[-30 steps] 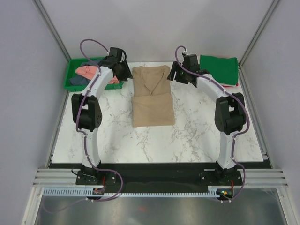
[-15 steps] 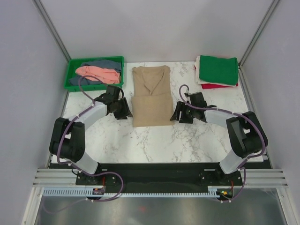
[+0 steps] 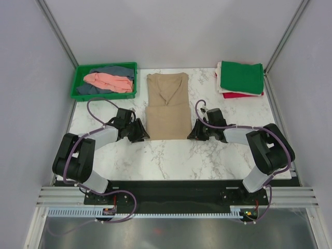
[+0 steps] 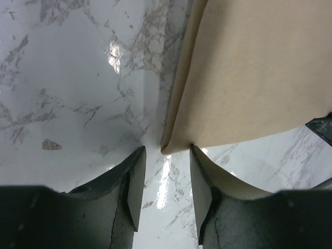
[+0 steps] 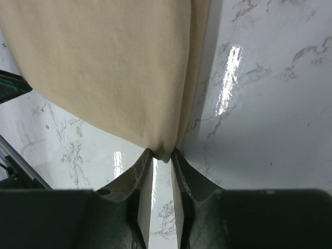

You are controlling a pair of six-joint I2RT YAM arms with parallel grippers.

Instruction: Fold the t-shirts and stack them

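With three stacked shirts (image 3: pixel 241 77) far right and two loose shirts (image 3: pixel 109 81) far left, your right hand (image 5: pixel 161 155) pinches the tan shirt (image 3: pixel 167 111) at one near corner, left hand (image 4: pixel 167 153) parted around the other.

Two robot arms reach low across a white marble table (image 3: pixel 171 161) towards a tan t-shirt (image 3: pixel 167 106), which lies flat as a narrow rectangle, collar pointing away from the arm bases. The left gripper (image 3: pixel 139 130) sits at the shirt's near left corner and the right gripper (image 3: pixel 196 130) at its near right corner; how their fingers stand cannot be made out from above. Left of the shirt's collar end, a green tray (image 3: pixel 78 83) holds a crumpled salmon pink shirt (image 3: pixel 109 81) on a grey-blue shirt (image 3: pixel 111 70). Right of the collar end, a folded dark green shirt (image 3: pixel 242 77) rests on a white shirt and a red shirt (image 3: pixel 241 95).
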